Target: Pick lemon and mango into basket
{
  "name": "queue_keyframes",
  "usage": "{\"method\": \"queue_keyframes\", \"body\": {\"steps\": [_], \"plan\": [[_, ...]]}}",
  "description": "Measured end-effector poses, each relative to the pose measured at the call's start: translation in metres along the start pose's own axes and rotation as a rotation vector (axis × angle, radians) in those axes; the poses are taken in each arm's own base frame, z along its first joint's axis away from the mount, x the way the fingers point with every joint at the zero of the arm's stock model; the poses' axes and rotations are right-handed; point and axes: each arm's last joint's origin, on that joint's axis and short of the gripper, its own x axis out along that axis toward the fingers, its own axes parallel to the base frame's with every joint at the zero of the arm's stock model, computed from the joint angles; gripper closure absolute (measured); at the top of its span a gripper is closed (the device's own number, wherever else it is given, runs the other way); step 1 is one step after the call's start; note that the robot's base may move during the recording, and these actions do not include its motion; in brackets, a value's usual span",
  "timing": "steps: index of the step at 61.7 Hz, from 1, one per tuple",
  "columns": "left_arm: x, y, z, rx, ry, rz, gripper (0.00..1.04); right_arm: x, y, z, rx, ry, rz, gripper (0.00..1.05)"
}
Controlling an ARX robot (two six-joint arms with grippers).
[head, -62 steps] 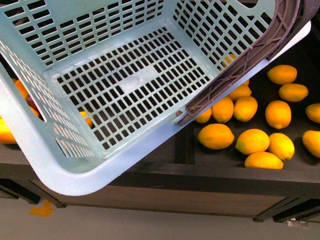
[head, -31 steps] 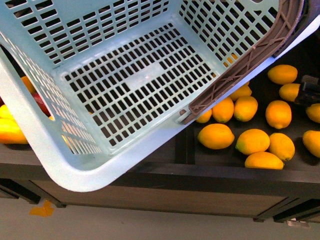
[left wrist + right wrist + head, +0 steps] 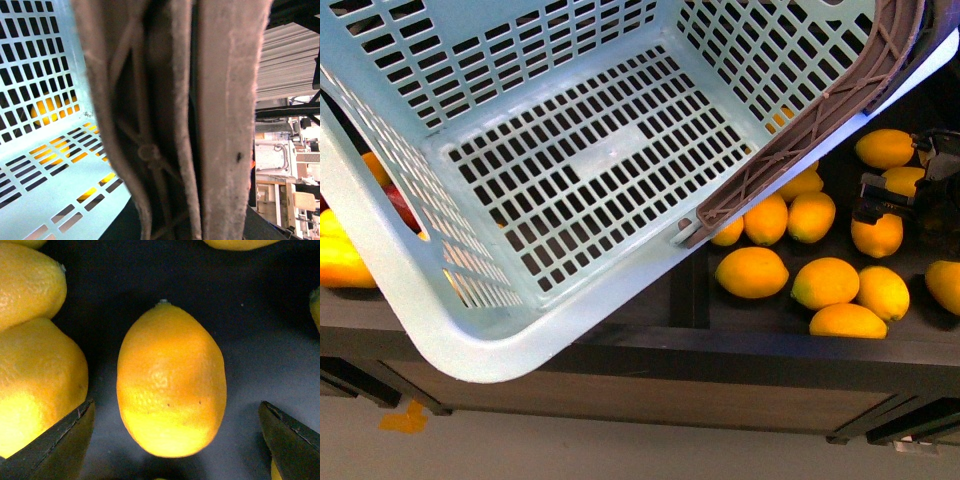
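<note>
Right end effector (image 3: 176,402) has moved in over the lemons (image 3: 823,284) | its fingers (image 3: 55,445) are spread wide, gripping nothing, one on each side of the lemon (image 3: 170,380) lying on the dark table (image 3: 770,335) | basket (image 3: 380,260) hangs tilted and empty, left of the lemons | left end effector: cannot tell its grip.

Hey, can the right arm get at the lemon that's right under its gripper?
Probably yes. The right gripper hangs open over the lemon with nothing between them. Dark shelf shows on both sides, though a neighbouring lemon sits close to one finger.
</note>
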Motion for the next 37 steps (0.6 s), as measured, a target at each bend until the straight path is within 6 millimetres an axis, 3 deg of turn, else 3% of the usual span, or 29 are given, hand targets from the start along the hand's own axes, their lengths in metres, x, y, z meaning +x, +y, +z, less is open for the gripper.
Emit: {"method": "queue_keyframes", "body": {"steps": [13, 37], "plan": [[0.0, 0.0, 0.0, 0.0, 0.0, 0.0, 0.88, 0.011, 0.007, 0.012, -0.005, -0.006, -0.005, 0.09], [0.0, 0.0, 0.0, 0.0, 0.0, 0.0, 0.88, 0.027, 0.015, 0.014, -0.005, 0.016, -0.014, 0.09]]}}
